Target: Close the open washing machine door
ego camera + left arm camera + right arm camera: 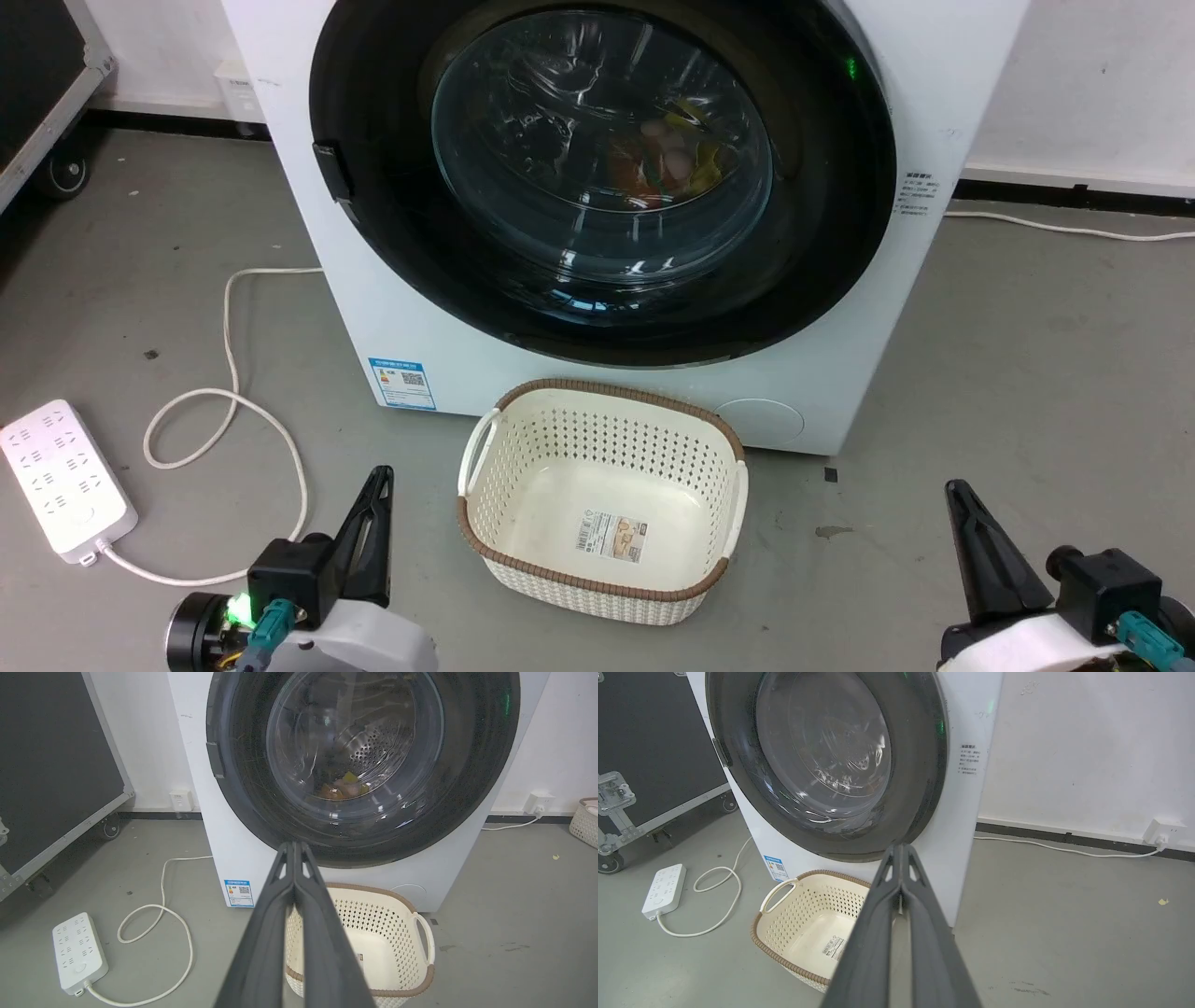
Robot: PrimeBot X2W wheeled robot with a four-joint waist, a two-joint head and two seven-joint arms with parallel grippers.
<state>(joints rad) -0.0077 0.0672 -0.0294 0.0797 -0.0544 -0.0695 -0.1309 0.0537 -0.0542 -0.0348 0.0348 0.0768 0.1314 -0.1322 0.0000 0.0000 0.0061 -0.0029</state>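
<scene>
The white washing machine [420,308] stands dead ahead, and the washing machine door [597,168] sits flush in its front, glass bowl facing us, with no gap showing at the rim. By my read it's shut or all but shut. If it needs a final press, the place is the black ring by the latch tab [331,171], pushed squarely, never on the glass.

The left gripper [378,481] and right gripper [954,490] hang low, well apart from the door, and each has its fingers pressed together on nothing.

Grey concrete floor [1027,373], a bit scuffed. A black wheeled case [46,765] stands at the left. An empty cream basket [607,385] sits just before the machine, so mind it. The power strip [61,481] and its looped cable [229,308] lie on the left.
</scene>
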